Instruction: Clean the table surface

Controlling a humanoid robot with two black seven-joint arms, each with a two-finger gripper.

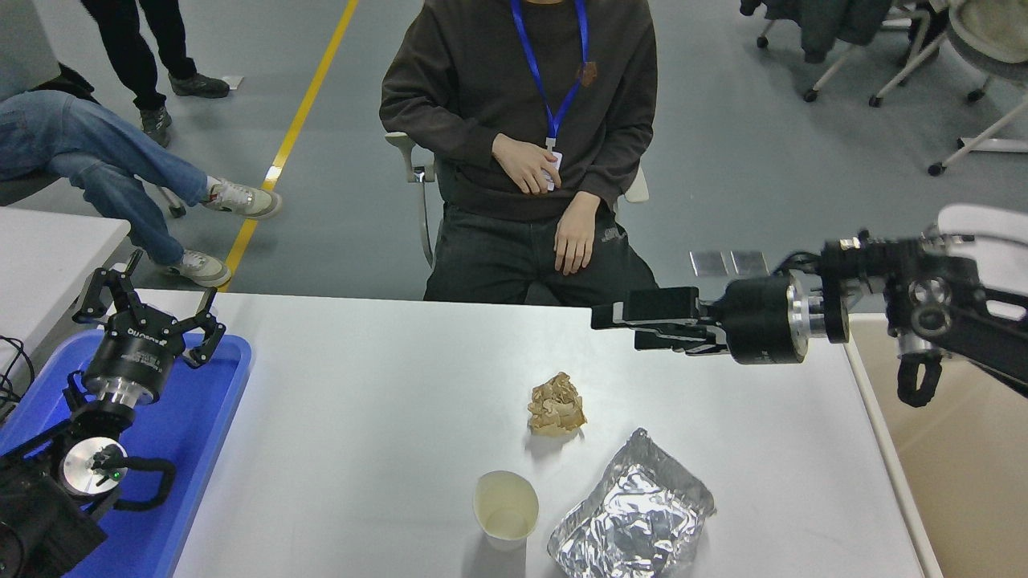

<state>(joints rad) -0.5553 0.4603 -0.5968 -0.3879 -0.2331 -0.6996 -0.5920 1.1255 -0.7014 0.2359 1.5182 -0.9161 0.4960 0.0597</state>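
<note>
The white table surface (361,401) carries a crumpled brown paper ball (556,405) near its middle. A cream paper cup (506,507) stands upright at the front edge, and a crumpled sheet of silver foil (634,518) lies just right of it. My right gripper (615,328) reaches in from the right, level, fingers pointing left. It hovers above the table, behind and to the right of the paper ball, open and holding nothing. My left gripper (148,303) is parked open at the lower left, above the blue tray.
A blue tray (201,449) lies along the table's left edge, with a smaller white table (48,249) beyond it. A beige bin (964,482) stands off the table's right edge. A person sits at the far side with one hand on their thigh and the other at their badge; other people's legs show at the top left.
</note>
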